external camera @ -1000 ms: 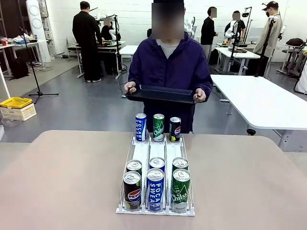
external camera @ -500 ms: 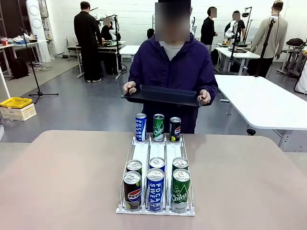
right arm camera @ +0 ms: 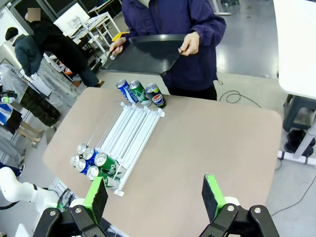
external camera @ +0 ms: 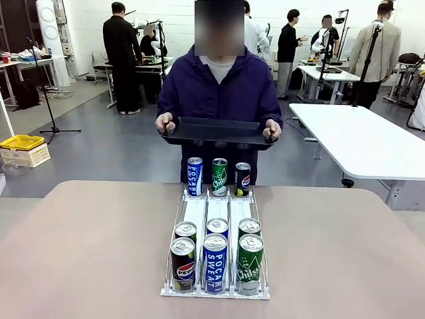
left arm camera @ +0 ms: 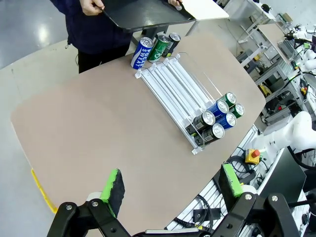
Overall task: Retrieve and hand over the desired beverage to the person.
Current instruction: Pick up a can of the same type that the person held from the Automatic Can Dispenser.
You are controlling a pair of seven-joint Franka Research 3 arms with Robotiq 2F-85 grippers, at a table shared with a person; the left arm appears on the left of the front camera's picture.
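Observation:
A clear three-lane rack [external camera: 216, 214] lies in the middle of the tan table [external camera: 86, 252]. At its far end stand a blue Pocari Sweat can [external camera: 194, 176], a green Chilsung can [external camera: 219, 177] and a Pepsi can [external camera: 242, 179]. At the near end are two rows of three such cans [external camera: 214, 262]. Which beverage is the desired one I cannot tell. The person [external camera: 219, 83] stands at the far edge and holds a black tray [external camera: 216, 131] in both hands. My left gripper [left arm camera: 172, 183] and right gripper [right arm camera: 154, 192] hang open high above the table, nothing between their green pads.
A white table [external camera: 362, 143] stands behind on the right, and a yellow crate [external camera: 22, 142] sits on the floor at the left. Other people work at benches far back. Bare tabletop lies on both sides of the rack [left arm camera: 173, 84] [right arm camera: 133, 131].
The person has shifted a little to the picture's left with the tray. The cans and the rack have not moved.

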